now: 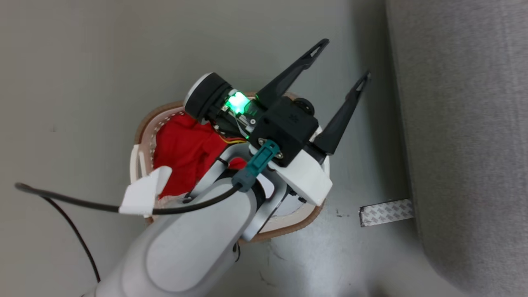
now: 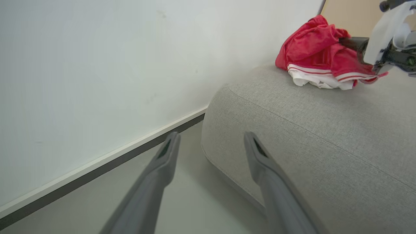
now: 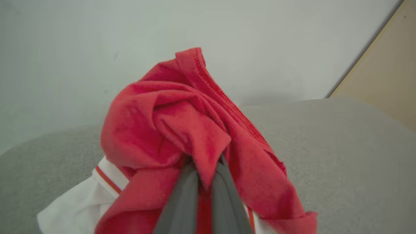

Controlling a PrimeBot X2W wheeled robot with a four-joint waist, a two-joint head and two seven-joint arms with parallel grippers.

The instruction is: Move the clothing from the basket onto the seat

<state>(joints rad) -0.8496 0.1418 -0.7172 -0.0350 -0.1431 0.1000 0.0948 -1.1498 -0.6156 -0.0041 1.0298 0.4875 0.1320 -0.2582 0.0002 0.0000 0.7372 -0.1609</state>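
Note:
My left gripper (image 1: 346,57) is open and empty above the cream basket (image 1: 142,123), its fingers pointing toward the grey seat (image 1: 466,123). Red clothing (image 1: 185,144) lies bunched in the basket, partly hidden by my left arm. In the left wrist view the open left gripper (image 2: 211,135) faces the seat's rounded edge (image 2: 325,130), where a red garment with white striped hems (image 2: 312,48) rests on top. My right gripper (image 2: 346,41) is there, shut on that garment. Up close, the right gripper (image 3: 206,162) pinches the red fabric (image 3: 169,123) just over the seat (image 3: 341,146).
A grey strip of tape (image 1: 385,212) lies on the floor beside the seat's base. A black cable (image 1: 62,198) trails left from my left arm. A pale wall with a dark baseboard (image 2: 97,169) runs behind the seat, and a beige panel (image 3: 390,65) stands at the far corner.

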